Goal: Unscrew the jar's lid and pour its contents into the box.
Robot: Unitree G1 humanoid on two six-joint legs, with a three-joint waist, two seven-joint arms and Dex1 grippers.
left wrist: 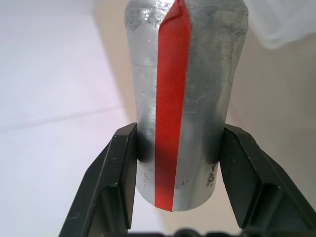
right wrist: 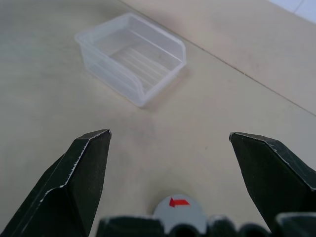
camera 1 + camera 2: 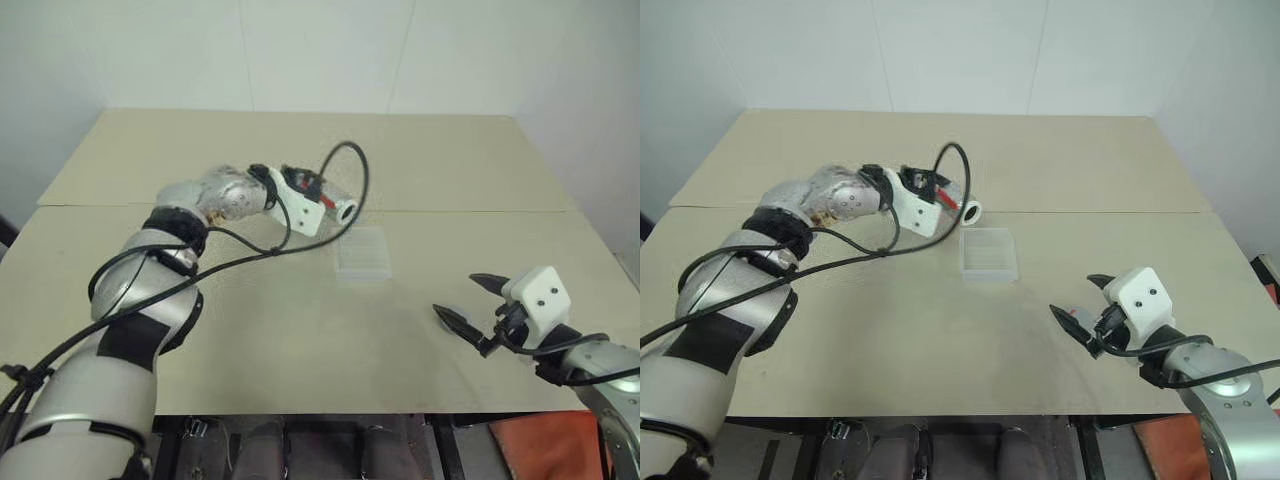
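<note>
Left eye view has the left gripper (image 3: 335, 208) just above the middle of the frame, its fingers closed on the jar (image 3: 343, 209), which is held lying nearly level above the table (image 3: 450, 170), its open round mouth aimed toward the right of the frame. The jar's mouth hangs just beside the upper left corner of the box (image 3: 363, 254), which sits on the table slightly right of centre. Nothing can be made out leaving the jar or lying in the box.

Left wrist view shows the two black fingers (image 1: 118, 177) pressed against opposite sides of the silvery jar (image 1: 197, 98), its red stripe facing the camera, with a clear corner of the box (image 1: 286, 22) in the upper right.

Lower right of the left eye view holds the right gripper (image 3: 468, 302), jaws spread wide and holding nothing, well apart from the box. In the right wrist view the lid (image 2: 178, 210) lies flat on the table at the bottom middle, between the bases of the parted fingers (image 2: 84, 173), red arrow mark up, and the box (image 2: 133, 57) stands in the upper left.
</note>
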